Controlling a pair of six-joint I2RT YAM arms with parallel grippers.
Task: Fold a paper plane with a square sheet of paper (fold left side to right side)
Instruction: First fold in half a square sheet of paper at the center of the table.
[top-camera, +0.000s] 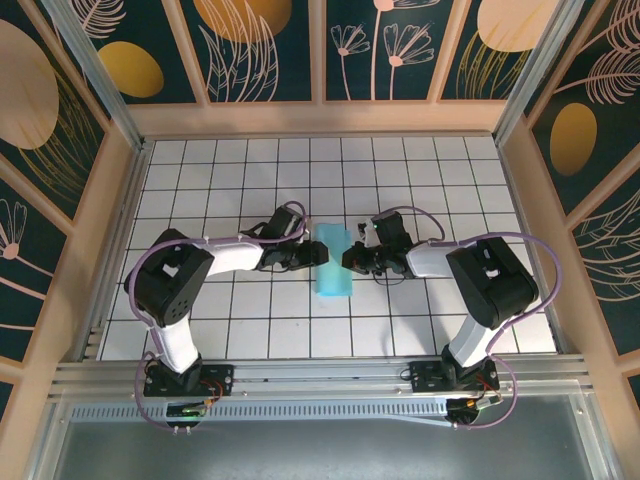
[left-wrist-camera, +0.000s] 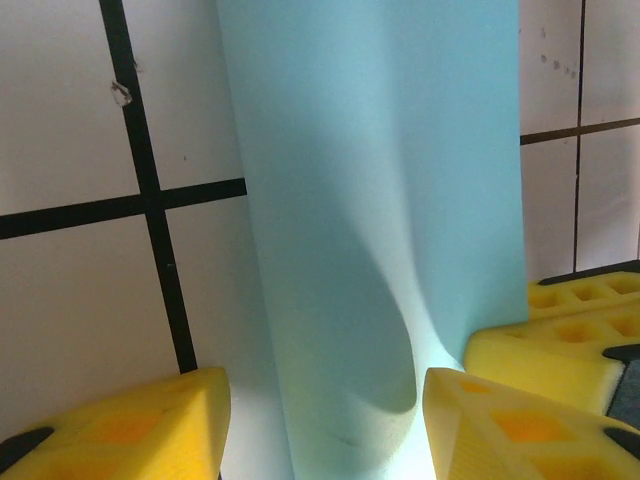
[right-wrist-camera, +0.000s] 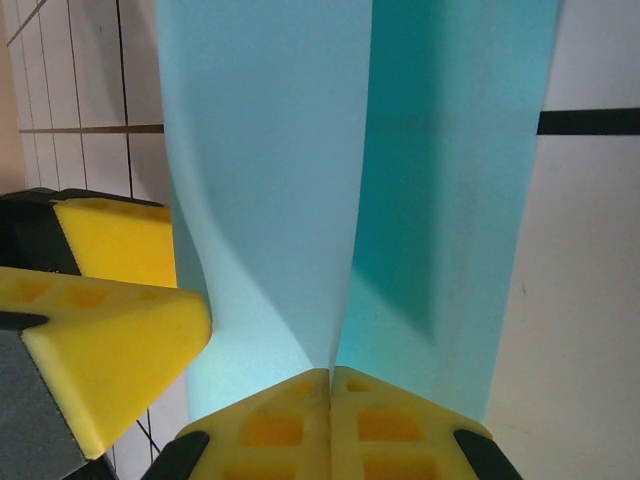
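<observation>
Two arms: both reach inward over the white tiled surface (top-camera: 250, 320), meeting near its middle.
Sheet of paper (top-camera: 332, 262): light turquoise, doubled over into a narrow strip, lying on the surface between the two grippers.
Left gripper (left-wrist-camera: 325, 415): yellow fingers (left-wrist-camera: 140, 425) spread wide, the sheet's curved layer rising between them.
Right gripper (right-wrist-camera: 331, 385): fingers (right-wrist-camera: 390, 420) pressed together, pinching the sheet's near edge where two layers meet.
Walls (top-camera: 260, 40): dark panels with gold discs and leaf outlines around the surface.
</observation>
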